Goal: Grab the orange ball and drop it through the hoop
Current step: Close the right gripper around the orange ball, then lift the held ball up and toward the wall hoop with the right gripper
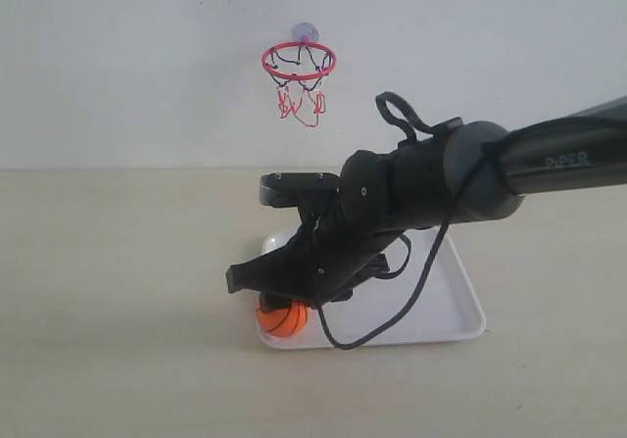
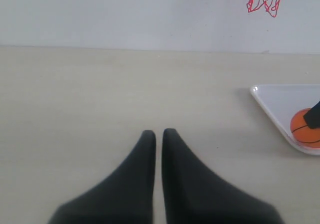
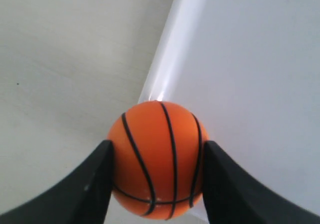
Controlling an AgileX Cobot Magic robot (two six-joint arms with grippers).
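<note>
The orange ball with black seams rests at the near left corner of the white tray. My right gripper reaches down over it. In the right wrist view both black fingers press the sides of the ball, so the gripper is shut on it. The hoop, a red ring with a dangling net, hangs on the back wall above the tray. My left gripper is shut and holds nothing, low over the bare table, with the ball off to its right.
The beige table stretches wide on the left of the tray. A black cable loops from the right arm over the tray. The white wall stands behind.
</note>
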